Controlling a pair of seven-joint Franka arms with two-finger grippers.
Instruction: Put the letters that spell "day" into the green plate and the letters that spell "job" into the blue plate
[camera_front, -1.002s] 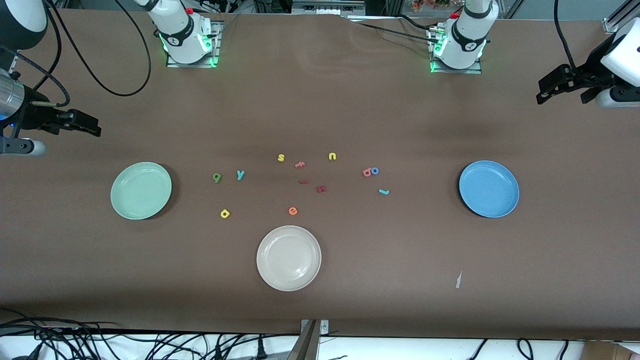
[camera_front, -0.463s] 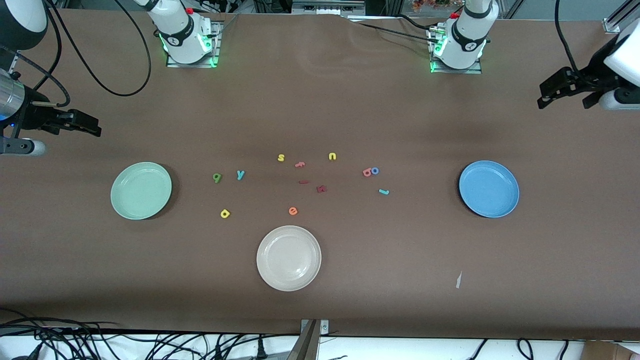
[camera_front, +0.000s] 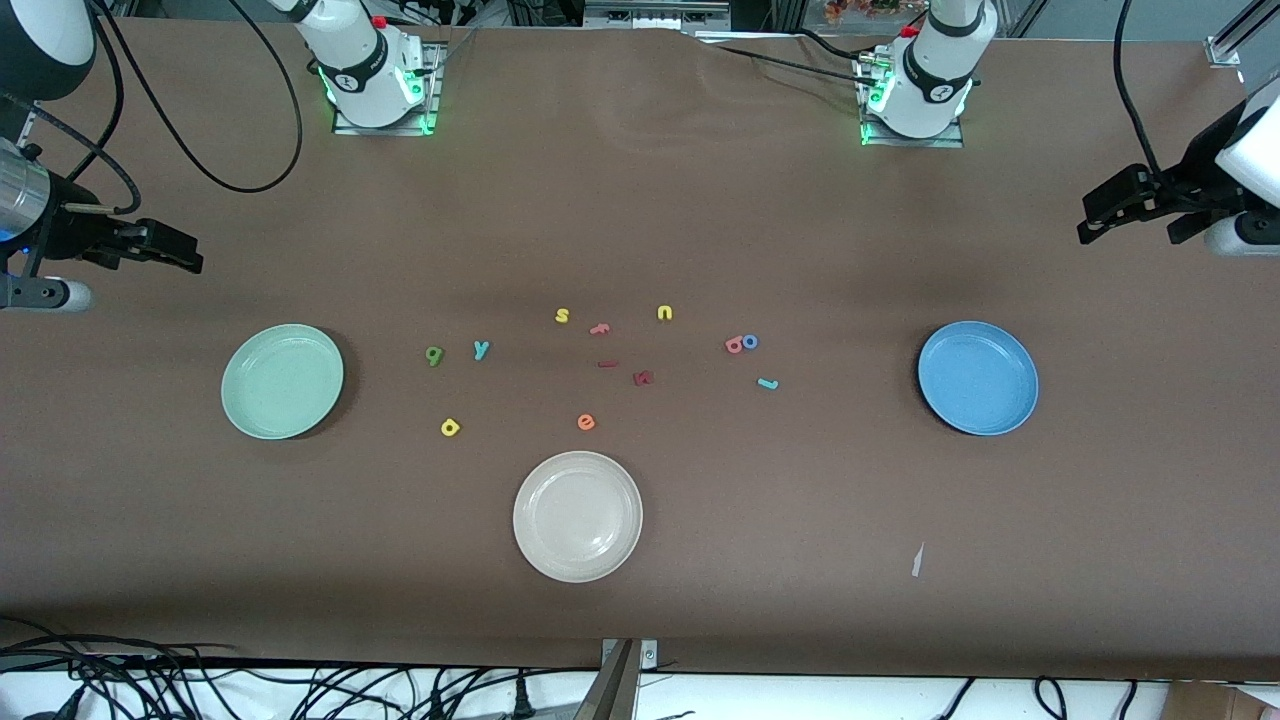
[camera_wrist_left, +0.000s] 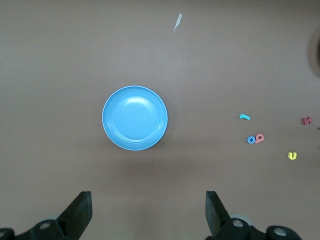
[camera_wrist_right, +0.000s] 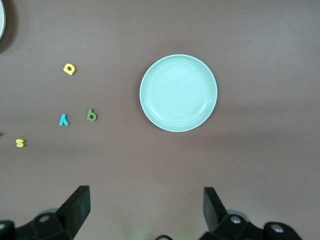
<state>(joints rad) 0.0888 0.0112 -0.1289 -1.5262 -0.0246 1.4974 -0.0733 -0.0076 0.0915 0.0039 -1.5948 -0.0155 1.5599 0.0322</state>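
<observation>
both grippers open, empty: left gripper (camera_front: 1100, 210) high over left arm's table end, right gripper (camera_front: 170, 250) over right arm's end. green plate (camera_front: 282, 381), blue plate (camera_front: 978, 377) bare. day letters (camera_front: 481, 349) near green plate; job letters (camera_front: 742, 343) except b nearer blue. likely light soft foam, flat, tiny: pinch across edges, low. plates smooth, glossy.

Brown table (camera_front: 640, 200) fills view, evenly lit. Black cables (camera_front: 250, 690) tangled on white floor at near edge. Metal frame (camera_front: 660, 12) along top.
</observation>
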